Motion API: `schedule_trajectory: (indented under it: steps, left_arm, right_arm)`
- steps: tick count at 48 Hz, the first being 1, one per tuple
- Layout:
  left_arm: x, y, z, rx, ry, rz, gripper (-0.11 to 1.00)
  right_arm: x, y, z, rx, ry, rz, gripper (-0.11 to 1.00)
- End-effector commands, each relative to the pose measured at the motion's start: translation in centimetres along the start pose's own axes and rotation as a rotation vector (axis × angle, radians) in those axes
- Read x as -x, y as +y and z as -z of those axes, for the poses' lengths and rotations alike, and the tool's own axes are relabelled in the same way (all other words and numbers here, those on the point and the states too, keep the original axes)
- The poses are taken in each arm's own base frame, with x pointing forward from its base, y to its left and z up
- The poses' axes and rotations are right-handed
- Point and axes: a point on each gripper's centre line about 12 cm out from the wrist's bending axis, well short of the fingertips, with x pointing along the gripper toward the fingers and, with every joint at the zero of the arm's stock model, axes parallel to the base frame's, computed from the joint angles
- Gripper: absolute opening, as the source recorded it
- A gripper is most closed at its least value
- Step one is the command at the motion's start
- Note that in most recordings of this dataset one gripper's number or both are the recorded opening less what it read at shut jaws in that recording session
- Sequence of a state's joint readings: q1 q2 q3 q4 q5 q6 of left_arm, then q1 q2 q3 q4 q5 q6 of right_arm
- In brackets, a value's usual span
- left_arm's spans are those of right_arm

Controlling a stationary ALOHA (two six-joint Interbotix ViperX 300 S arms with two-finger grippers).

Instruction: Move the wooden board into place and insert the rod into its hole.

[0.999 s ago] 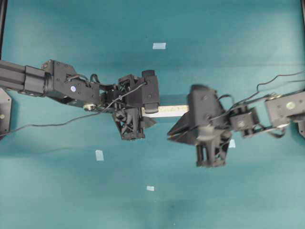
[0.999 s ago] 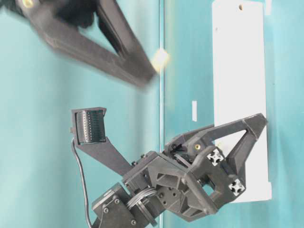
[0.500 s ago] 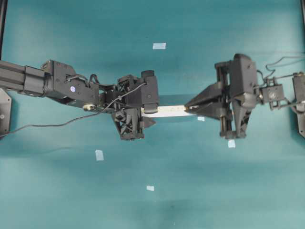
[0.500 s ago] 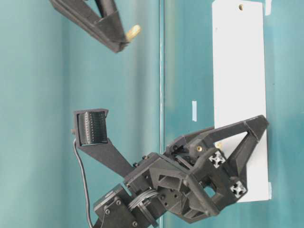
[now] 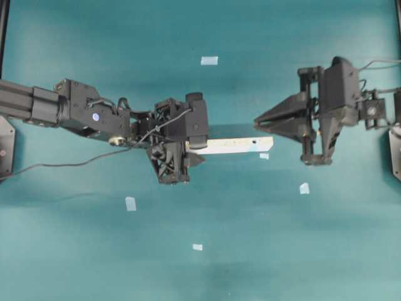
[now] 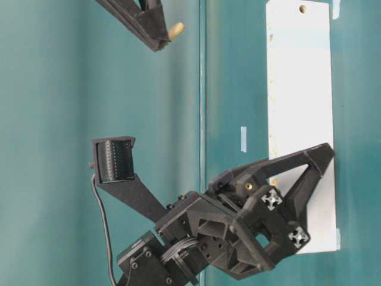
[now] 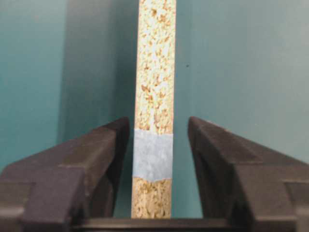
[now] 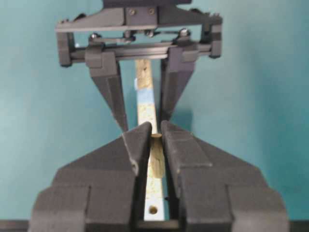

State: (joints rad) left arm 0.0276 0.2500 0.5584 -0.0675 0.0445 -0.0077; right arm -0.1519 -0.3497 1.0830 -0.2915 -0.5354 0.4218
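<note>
The wooden board stands on its long edge mid-table, its speckled edge facing up. The hole is a dark dot near its right end. My left gripper straddles the board's left end. In the left wrist view the left gripper is open, with a gap on each side of the board. My right gripper hovers just past the board's right end, shut on the rod. The cream rod sticks out of the tips. Below the rod, the hole shows in the board's edge.
Small light-blue tape squares lie on the teal table: one at the back, one by the board's right end, one to the right, and more at the front. A black cable trails left.
My right gripper has swung off the board's right end, to the right and back, with the rod in it, uncovering the hole. The left jaws have narrowed around the board.
</note>
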Motion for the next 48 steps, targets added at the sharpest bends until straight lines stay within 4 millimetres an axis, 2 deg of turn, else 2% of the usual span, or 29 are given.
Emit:
schedule_trajectory:
  steps: [1, 7, 17, 28, 42, 48]
  left_arm:
    - [0.7, -0.2, -1.1, -0.01, -0.043, 0.004, 0.44]
    - [0.7, -0.2, -0.9, -0.01, -0.037, 0.004, 0.22]
    - [0.7, -0.2, -0.6, -0.005, -0.029, 0.003, 0.22]
    - [0.7, -0.1, -0.6, -0.004, -0.029, 0.002, 0.22]
    - [0.6, 0.0, -0.3, -0.003, -0.023, 0.0, 0.22]
    - [0.6, 0.0, -0.3, 0.004, -0.023, 0.0, 0.22]
  right_arm:
    - [0.6, -0.2, -0.9, 0.022, -0.093, -0.016, 0.1]
    - [1.4, -0.8, -0.7, 0.075, -0.182, -0.02, 0.1]
    - [1.7, -1.1, 0.3, 0.114, -0.218, -0.025, 0.1]
    - [0.9, -1.1, 1.6, 0.095, -0.24, -0.055, 0.1]
    - [1.1, -1.4, 5.5, 0.076, -0.214, -0.078, 0.1]
    - [1.0, -1.5, 6.2, 0.096, -0.214, -0.08, 0.1]
